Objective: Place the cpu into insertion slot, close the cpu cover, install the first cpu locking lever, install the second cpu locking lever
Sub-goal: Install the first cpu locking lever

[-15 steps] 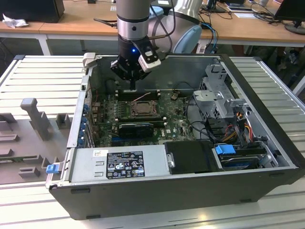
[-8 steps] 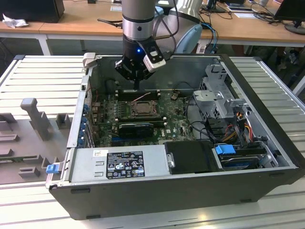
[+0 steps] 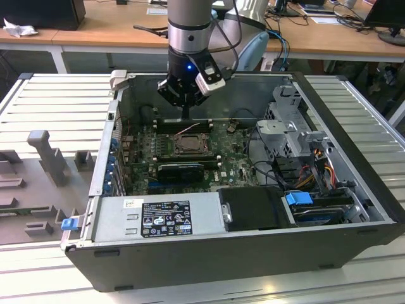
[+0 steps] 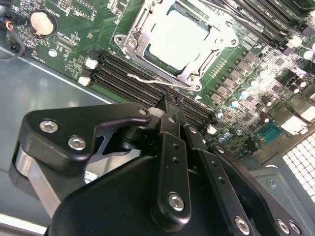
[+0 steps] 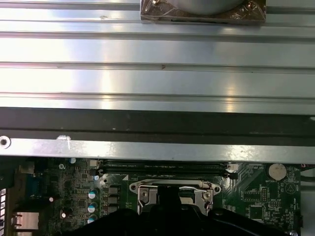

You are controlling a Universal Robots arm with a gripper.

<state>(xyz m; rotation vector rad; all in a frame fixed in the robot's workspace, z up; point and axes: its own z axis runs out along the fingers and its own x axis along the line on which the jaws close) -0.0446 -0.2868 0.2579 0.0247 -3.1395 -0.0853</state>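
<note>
Hovering claw (image 3: 185, 109) above memory slots (image 4: 133, 83), cpu (image 4: 174, 39) seated just beyond

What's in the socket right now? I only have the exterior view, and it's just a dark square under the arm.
Observer: In the second wrist view the cpu sits in the insertion slot, with its pale metal top showing.
Operator: Cover down?
Observer: Yes. The cpu cover lies flat and frames the chip.
Operator: Where's the tip?
Observer: The gripper is shut over the memory slots beside the socket, next to a wire lever, not on the cpu.
</note>
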